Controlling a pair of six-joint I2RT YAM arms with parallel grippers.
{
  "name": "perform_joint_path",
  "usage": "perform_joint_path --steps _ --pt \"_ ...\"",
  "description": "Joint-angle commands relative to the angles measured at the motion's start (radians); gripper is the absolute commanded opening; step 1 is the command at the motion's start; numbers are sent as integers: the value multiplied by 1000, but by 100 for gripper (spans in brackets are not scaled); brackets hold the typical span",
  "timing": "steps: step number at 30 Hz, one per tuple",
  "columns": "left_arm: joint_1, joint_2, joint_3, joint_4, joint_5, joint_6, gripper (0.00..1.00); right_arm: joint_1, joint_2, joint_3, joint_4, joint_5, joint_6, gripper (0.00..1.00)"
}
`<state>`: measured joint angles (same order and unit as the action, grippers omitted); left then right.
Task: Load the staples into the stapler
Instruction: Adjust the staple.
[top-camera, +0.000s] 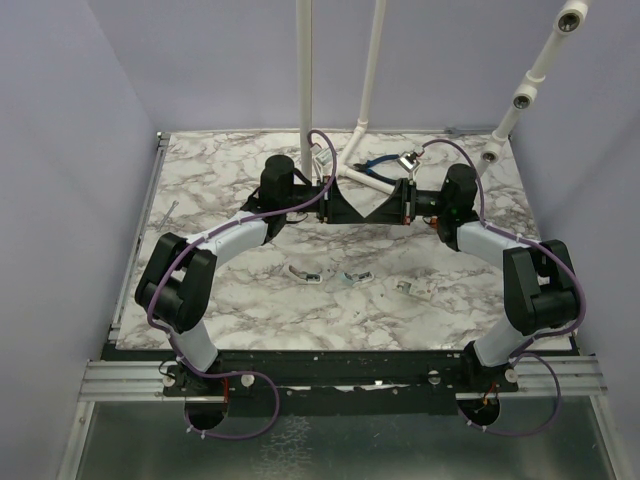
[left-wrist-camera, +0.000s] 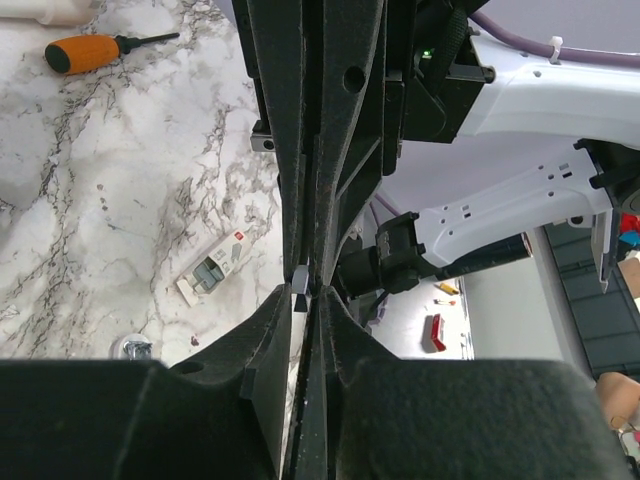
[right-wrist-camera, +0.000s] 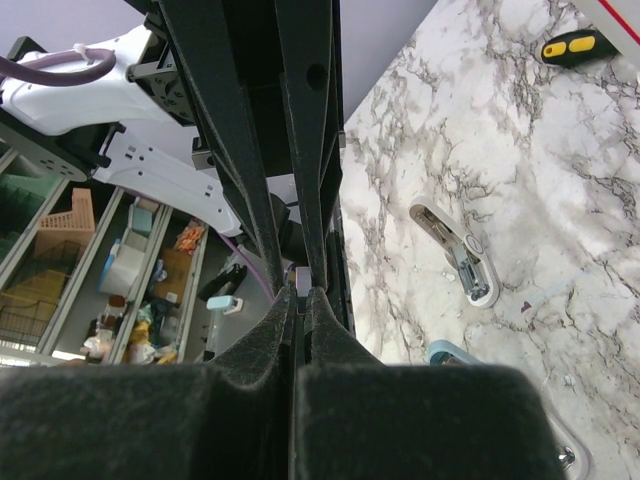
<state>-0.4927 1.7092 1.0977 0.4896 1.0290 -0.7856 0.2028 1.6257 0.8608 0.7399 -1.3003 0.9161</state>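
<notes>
My two grippers meet tip to tip above the back middle of the table. The left gripper (top-camera: 360, 215) (left-wrist-camera: 308, 292) is closing on a short grey strip of staples (left-wrist-camera: 299, 275) (right-wrist-camera: 303, 278) at its fingertips. The right gripper (top-camera: 373, 215) (right-wrist-camera: 303, 295) is shut, and its tips hold the end of that strip. The pale blue-green stapler (top-camera: 352, 277) lies on the marble nearer the arm bases. Only its two ends show in the right wrist view. Neither gripper touches it.
A whitish opened tool with metal insides (right-wrist-camera: 462, 258) (top-camera: 303, 273) lies left of the stapler. A small white box (left-wrist-camera: 215, 265) (top-camera: 410, 287) lies to its right. An orange-handled screwdriver (left-wrist-camera: 85, 52) and a yellow-handled one (right-wrist-camera: 570, 45) lie further back. White pipe stands (top-camera: 305, 70) rise at the table's back.
</notes>
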Motion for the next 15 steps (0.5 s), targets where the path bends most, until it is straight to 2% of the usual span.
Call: perform_joint_path --steps 1,11,15 --pt "7 -29 -14 37 23 -9 17 -5 16 -14 12 -25 -7 1" --pt "8 -29 -19 44 21 -14 10 -5 17 -14 10 -25 -6 2" --pt "8 -27 -19 44 14 -15 8 -5 17 -12 9 -29 -6 6"
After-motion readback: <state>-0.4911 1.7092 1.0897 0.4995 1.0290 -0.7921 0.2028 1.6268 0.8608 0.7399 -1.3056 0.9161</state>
